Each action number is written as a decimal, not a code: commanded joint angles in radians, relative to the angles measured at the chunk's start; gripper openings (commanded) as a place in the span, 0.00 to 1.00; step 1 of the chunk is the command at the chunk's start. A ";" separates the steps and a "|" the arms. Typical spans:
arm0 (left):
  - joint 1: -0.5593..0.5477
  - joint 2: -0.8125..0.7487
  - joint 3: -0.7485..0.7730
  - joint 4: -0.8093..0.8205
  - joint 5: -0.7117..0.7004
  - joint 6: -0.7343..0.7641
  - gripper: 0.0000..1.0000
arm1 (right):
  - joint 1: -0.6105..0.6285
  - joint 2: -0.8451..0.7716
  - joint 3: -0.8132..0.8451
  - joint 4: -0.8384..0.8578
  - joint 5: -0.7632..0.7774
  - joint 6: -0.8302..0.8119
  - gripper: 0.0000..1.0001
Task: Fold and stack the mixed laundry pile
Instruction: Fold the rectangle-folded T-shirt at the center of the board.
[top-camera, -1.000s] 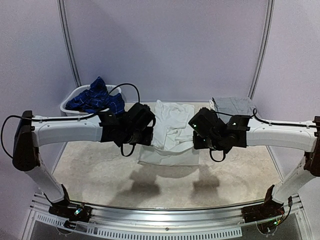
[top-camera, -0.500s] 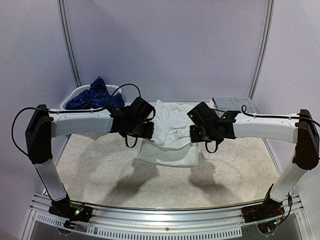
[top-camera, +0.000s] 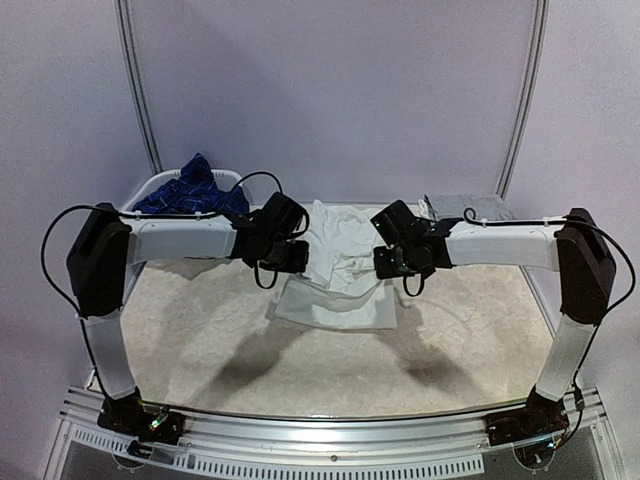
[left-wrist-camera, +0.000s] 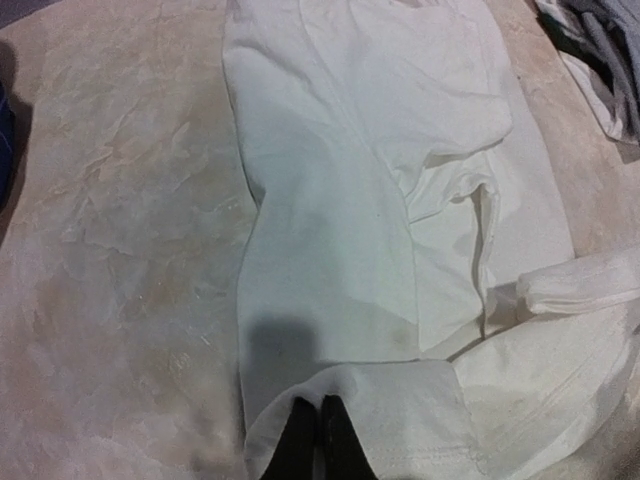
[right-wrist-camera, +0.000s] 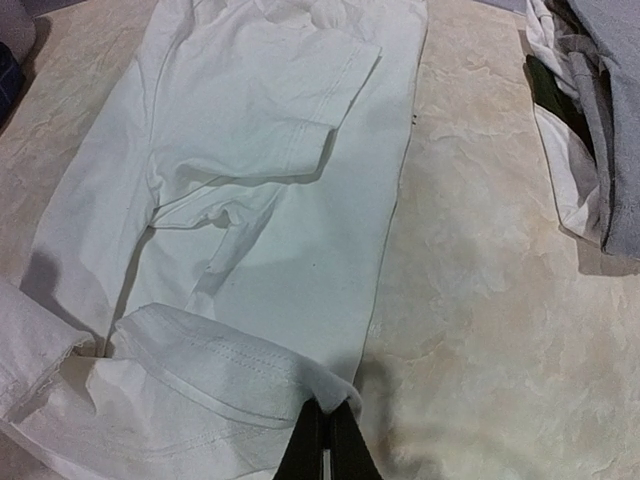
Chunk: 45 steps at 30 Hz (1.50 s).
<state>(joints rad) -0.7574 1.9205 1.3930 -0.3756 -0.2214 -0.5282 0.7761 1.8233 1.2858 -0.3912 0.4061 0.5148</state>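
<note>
The left hand (left-wrist-camera: 318, 445) and right hand (right-wrist-camera: 327, 445) are each pressed together on a near hem corner of the white garment (top-camera: 340, 270) lying in the middle of the desk (top-camera: 200, 330), so a slipping pinch or uneven carry would likely leave the fold skewed.

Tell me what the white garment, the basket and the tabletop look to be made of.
The white garment looks like soft knit cotton, matte: it creases and shows stitched hems. The basket is likely moulded plastic, white with a smooth rigid rim. The tabletop is a hard sheet with beige marbling, low sheen; stone or printed laminate, unclear.
</note>
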 joint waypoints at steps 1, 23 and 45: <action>0.038 0.050 0.037 0.022 0.037 0.008 0.00 | -0.029 0.051 0.040 0.016 -0.010 -0.018 0.00; 0.112 0.213 0.169 -0.014 0.032 -0.040 0.01 | -0.133 0.234 0.202 -0.035 -0.103 -0.004 0.21; 0.150 -0.085 -0.030 -0.018 -0.157 -0.032 0.88 | 0.010 0.051 0.161 -0.040 -0.312 -0.077 0.23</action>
<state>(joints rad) -0.6083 1.9968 1.4715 -0.4267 -0.2562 -0.5823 0.7086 1.9156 1.4811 -0.4828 0.2134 0.4568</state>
